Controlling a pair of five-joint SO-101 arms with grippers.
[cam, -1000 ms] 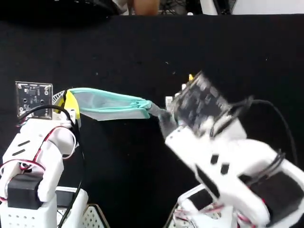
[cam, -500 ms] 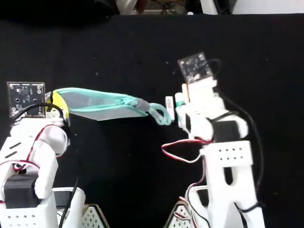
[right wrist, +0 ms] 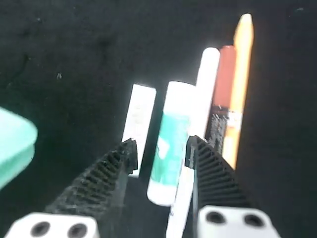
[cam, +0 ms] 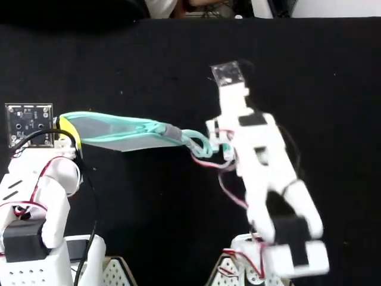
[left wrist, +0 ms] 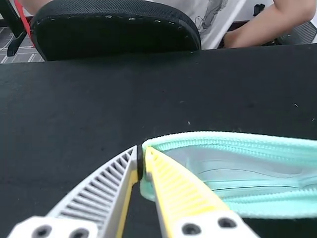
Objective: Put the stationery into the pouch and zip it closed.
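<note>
The teal pouch [cam: 128, 132] lies across the black table, with its loop end [cam: 201, 144] pointing at the right arm. My left gripper [cam: 66, 128] is shut on the pouch's other end; the left wrist view shows the white and yellow fingers [left wrist: 163, 183] pinching the teal edge [left wrist: 233, 144]. My right gripper [cam: 219, 136] hangs open over the stationery. In the right wrist view its tips [right wrist: 159, 148] straddle a green-and-white stick [right wrist: 171, 144]. Beside that stick lie a white stick [right wrist: 139, 119], a white pen [right wrist: 207, 79], a brown pen [right wrist: 225, 94] and an orange pen [right wrist: 241, 69].
A corner of the pouch [right wrist: 12, 141] shows beside the right gripper's black fingers. The black table [cam: 119, 65] runs bare behind the pouch. A black chair back [left wrist: 114, 25] and a person's arm stand beyond the table's far edge.
The right arm has swung off the pouch's loop end and now stands over the stationery. The left gripper has drawn the pouch's end a little to the left.
</note>
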